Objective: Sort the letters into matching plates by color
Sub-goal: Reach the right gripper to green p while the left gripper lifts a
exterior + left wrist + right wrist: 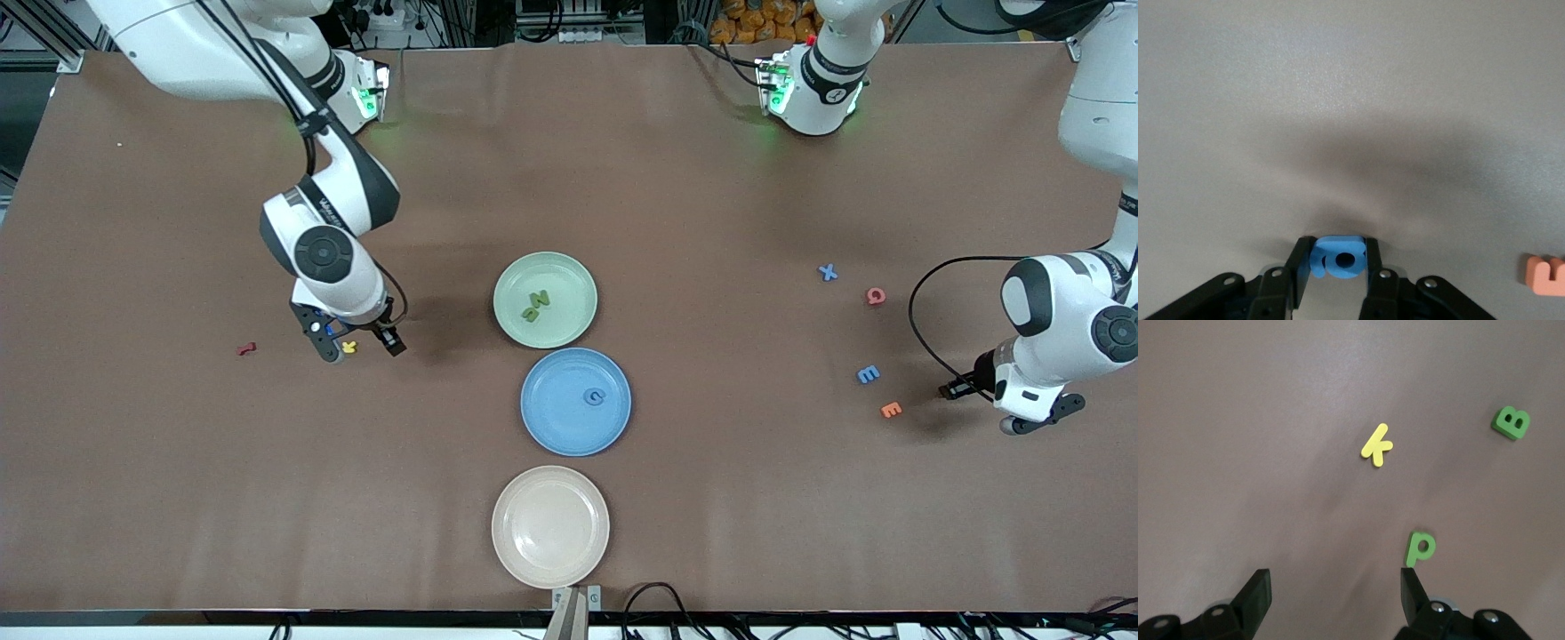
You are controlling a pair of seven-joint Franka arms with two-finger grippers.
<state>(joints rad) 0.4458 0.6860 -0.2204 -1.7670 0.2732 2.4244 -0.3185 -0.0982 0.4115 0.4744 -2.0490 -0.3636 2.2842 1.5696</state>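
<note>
My left gripper (1340, 267) is shut on a small blue letter (1340, 257), low over the table at the left arm's end; in the front view the hand (1013, 404) hides that letter. My right gripper (1335, 590) stands open over bare table, with a green p (1421, 548) by one finger and a green B (1511, 423) farther off. The pale green plate (520, 276) holds two green letters (536, 305). A single blue letter (594, 396) lies in the blue plate (556, 422). A blue X (828, 272) and a blue E (869, 374) lie near the left arm.
A beige plate (550, 526) sits nearest the front camera. An orange E (891, 409) (1545, 275) and a red Q (876, 296) lie by the left arm. A yellow k (1377, 445) (349, 347) lies under the right hand, and a red letter (246, 348) lies beside it.
</note>
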